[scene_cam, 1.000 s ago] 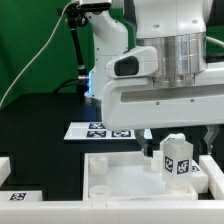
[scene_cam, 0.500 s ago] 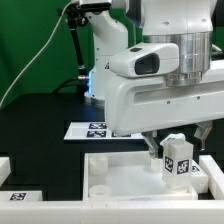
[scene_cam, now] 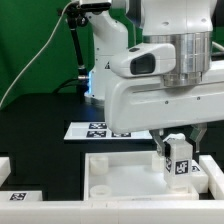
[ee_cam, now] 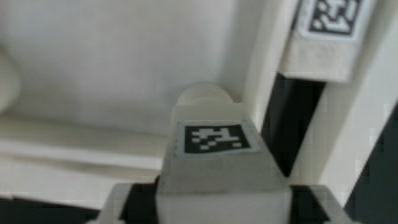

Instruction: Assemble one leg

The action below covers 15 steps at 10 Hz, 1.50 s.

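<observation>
The fingers (scene_cam: pixel 160 147) are clenched on the upright leg (scene_cam: pixel 179 157), over the 3 o'clock end of the white panel (scene_cam: pixel 110 175). Since a second ago, leg and fingers have stayed over the same spot.

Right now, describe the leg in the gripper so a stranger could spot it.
Under the big white robot arm lies the flat white panel. At its end on the exterior view's right, the leg stands upright in the gripper. It is a chunky peg bearing a square tag.

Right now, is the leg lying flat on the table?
No, the leg stands upright, held between the fingers of the gripper.
</observation>
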### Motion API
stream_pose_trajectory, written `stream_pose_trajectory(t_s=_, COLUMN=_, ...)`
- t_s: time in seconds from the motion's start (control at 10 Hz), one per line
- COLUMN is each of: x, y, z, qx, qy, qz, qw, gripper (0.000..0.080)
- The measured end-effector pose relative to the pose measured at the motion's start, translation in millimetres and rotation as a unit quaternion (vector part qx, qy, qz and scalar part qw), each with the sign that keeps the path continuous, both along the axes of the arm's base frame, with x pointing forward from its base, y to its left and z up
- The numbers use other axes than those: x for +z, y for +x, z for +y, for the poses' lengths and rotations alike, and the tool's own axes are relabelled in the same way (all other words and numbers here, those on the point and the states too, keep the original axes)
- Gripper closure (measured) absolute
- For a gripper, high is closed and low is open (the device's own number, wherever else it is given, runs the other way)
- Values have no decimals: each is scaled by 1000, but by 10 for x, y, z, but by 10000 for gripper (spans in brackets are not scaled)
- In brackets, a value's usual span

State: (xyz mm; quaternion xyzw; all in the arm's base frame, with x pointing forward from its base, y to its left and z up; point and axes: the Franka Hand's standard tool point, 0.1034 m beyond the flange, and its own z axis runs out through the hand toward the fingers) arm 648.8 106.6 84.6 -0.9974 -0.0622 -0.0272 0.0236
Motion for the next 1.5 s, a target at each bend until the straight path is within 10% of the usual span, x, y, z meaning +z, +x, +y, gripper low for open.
stream_pose_trajectory(t_s=0.5, x=-9, y=8, z=57, qx=-280, qy=30, qz=14, qw=960, gripper=517)
stream_pose_trajectory(t_s=1.0, x=-20, y=-21, z=102, qx=-534, qy=47, qz=48, qw=843, gripper=515)
stream_pose_trajectory(t_s=1.5, x=-15, y=-2, z=64, qx=-350, qy=40, qz=30, qw=935, gripper=177)
